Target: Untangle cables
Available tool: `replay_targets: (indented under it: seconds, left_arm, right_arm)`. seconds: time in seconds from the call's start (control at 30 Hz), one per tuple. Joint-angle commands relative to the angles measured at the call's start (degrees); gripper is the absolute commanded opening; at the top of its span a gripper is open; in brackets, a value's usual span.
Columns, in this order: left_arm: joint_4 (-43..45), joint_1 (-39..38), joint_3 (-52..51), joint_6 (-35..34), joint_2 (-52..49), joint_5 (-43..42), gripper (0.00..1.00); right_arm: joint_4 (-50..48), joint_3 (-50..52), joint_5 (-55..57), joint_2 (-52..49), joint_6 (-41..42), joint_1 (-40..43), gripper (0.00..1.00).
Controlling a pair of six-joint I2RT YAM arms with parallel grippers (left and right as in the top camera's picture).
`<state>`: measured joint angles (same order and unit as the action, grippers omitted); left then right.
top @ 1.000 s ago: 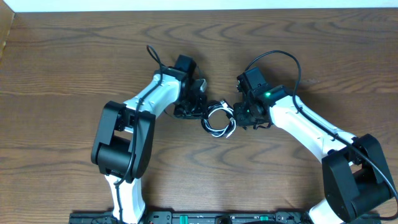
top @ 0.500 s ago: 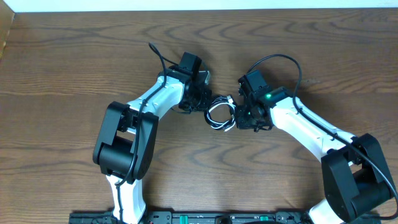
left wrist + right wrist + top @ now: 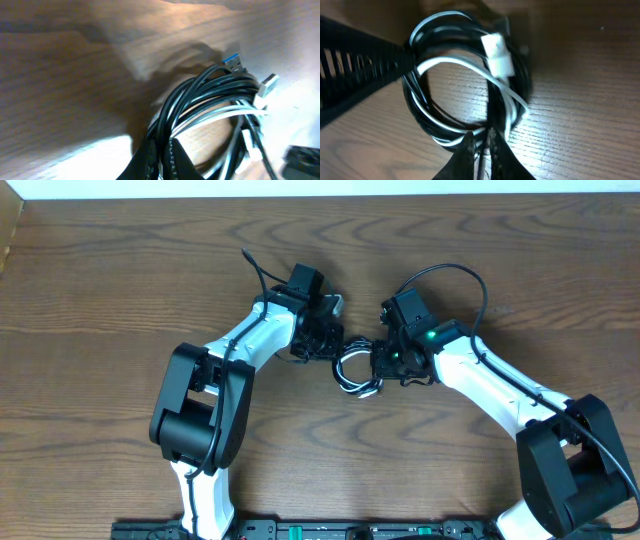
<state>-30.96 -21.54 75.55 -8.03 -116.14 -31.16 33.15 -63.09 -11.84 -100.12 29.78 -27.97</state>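
**Step in hand:** securing a grasp on each side of the cable coil (image 3: 355,370). The coil lies on the worktop (image 3: 120,270), with the black cable (image 3: 200,87) and white cable (image 3: 220,111) wound together in one loop. Neither cable is separated yet, so the task is judged to be at an early stage.

**Next move:** judged to call for drawing the two tools away from the coil slowly, so that the loops loosen rather than cinch. A grasp that spans both colours would drag the whole coil along.

**Left tool** (image 3: 325,348): at the coil's left edge. Its fingers are pressed together, pinching black strands where they run out of the loop.

**Right tool** (image 3: 388,365): at the coil's right edge. Its fingers stand nearly together over strands at the coil's near rim. Whether these are black, white or both cannot be told.
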Motion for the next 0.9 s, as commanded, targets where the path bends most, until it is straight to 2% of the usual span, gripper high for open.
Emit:
replay_targets:
  seconds: [0.0, 0.33, 0.63, 0.87]
  left_arm:
    - [-0.22, 0.02, -0.57, 0.92, -0.11, -4.63, 0.07]
    - [-0.22, -0.04, -0.57, 0.15, -0.11, -4.28, 0.08]
    - [-0.17, -0.02, -0.57, -0.22, -0.11, -10.21, 0.08]
    - [-0.17, -0.02, -0.57, -0.22, -0.11, -10.47, 0.07]
  right_arm:
    - [0.13, 0.44, 0.00, -0.33, 2.49, 0.24, 0.08]
    - [3.91, 0.44, 3.58, -0.33, 3.61, 0.28, 0.09]
    - [5.03, 1.09, 4.42, -0.33, 3.61, 0.22, 0.11]
    - [4.96, 1.66, 7.26, -0.33, 3.63, 0.24, 0.12]
